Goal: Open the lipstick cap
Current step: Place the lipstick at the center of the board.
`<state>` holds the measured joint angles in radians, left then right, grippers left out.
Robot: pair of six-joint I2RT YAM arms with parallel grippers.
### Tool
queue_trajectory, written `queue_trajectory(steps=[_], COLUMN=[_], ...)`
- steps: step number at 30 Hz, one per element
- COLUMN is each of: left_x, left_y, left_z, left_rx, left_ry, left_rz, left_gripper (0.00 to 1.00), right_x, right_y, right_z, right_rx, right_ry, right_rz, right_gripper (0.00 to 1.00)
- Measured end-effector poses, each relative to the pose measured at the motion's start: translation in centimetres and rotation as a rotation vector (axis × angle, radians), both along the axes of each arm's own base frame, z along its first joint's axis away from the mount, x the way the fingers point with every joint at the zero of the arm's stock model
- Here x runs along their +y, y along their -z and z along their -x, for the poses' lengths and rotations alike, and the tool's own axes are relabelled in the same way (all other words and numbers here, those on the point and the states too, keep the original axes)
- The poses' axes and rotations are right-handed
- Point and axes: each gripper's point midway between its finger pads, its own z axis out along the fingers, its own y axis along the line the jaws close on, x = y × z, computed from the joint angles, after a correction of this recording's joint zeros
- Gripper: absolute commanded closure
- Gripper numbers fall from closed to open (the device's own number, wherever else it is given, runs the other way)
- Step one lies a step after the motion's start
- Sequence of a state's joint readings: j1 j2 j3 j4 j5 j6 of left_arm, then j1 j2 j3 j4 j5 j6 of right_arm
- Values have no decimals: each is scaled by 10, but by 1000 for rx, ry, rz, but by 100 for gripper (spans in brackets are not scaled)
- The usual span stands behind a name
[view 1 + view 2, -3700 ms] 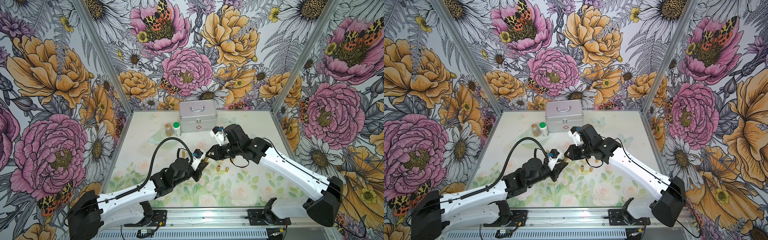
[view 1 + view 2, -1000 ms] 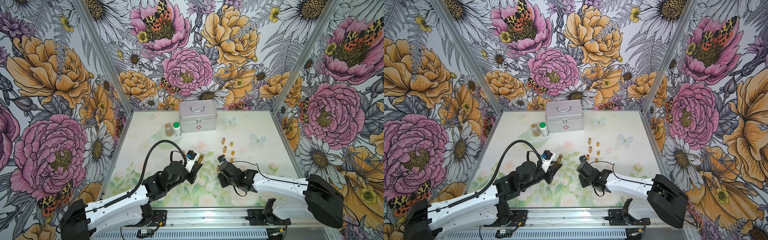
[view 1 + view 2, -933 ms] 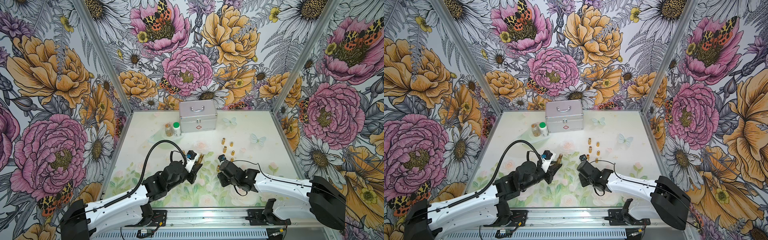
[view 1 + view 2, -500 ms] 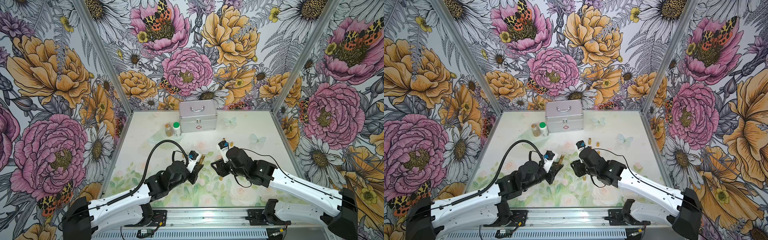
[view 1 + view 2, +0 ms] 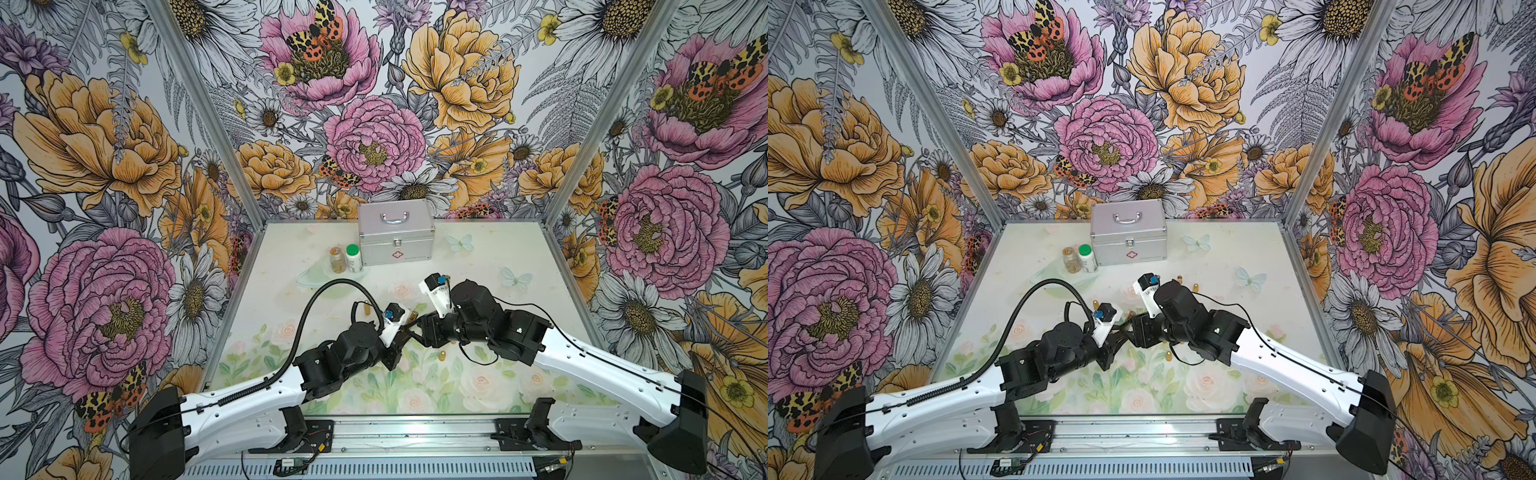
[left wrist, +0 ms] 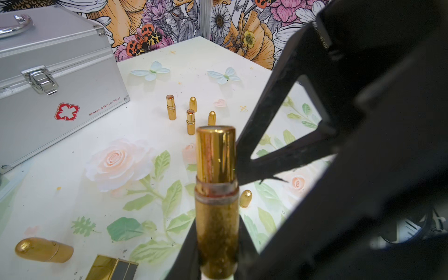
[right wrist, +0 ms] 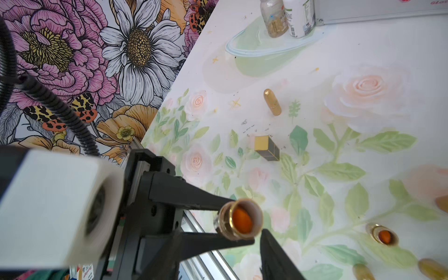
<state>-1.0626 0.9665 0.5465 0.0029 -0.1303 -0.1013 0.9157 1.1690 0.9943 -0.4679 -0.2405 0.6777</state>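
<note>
Right claw [image 5: 419, 327] back over floral tabletop [image 5: 490, 249]

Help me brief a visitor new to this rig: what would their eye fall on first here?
Probably the loud floral walls around the table. Then, mid-table, the left gripper shut on an uncapped gold lipstick, its orange stick showing, with the right gripper close by. A silver case stands at the back.
</note>
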Motion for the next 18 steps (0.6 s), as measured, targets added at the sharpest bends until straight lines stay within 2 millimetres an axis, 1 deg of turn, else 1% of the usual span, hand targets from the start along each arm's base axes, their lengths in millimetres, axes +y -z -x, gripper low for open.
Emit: queue_trajectory(steps=[3,8,13,18], left_x=[-3,-6,-6,-6], left_y=[-4,-6,-7,-7], left_z=[2,1,1,0], left_rx=[-8,-12,-13,-20], left_ry=[11,13,13,9], left_rz=[5,7,8,8], left_gripper=[100,100,100,100], right_x=[3,3,0,-2], right_y=[1,-5,-7,-8], right_z=[-2,-7,-11,-11], right_rx=[22,29,33,35], right_ry=[5,24,37,38], right_rz=[-13,-42,-55,-61], right_gripper=[53,59,69,73])
